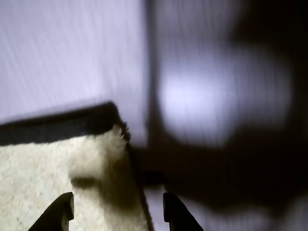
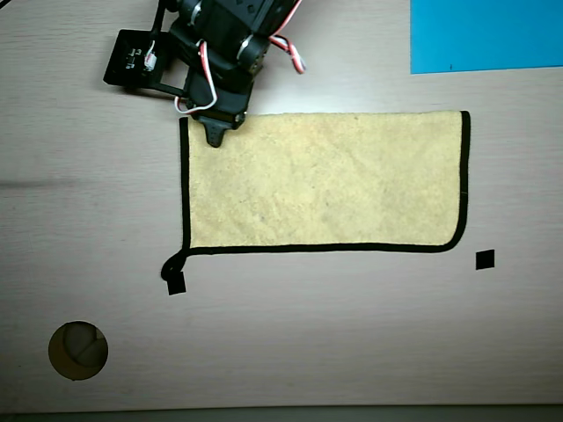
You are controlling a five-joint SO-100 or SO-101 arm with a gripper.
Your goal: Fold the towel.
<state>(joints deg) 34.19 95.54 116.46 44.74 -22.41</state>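
Note:
The towel [image 2: 325,180] is a pale yellow fuzzy cloth lying flat on the table, with black trim along its left, bottom and right edges and none along the top edge. Its small black loop [image 2: 169,266] sticks out at the lower left corner. My gripper [image 2: 215,136] is over the towel's upper left corner. In the wrist view the towel's [image 1: 38,183] trimmed corner lies just ahead of my gripper [image 1: 118,197], whose two dark fingertips [image 1: 62,207] stand apart, open, with cloth between and below them.
A flat bright blue sheet [image 2: 486,35] lies at the top right. Two small black square marks [image 2: 176,283] [image 2: 485,259] sit on the wooden table near the towel's lower corners. A round hole [image 2: 77,350] is at the lower left.

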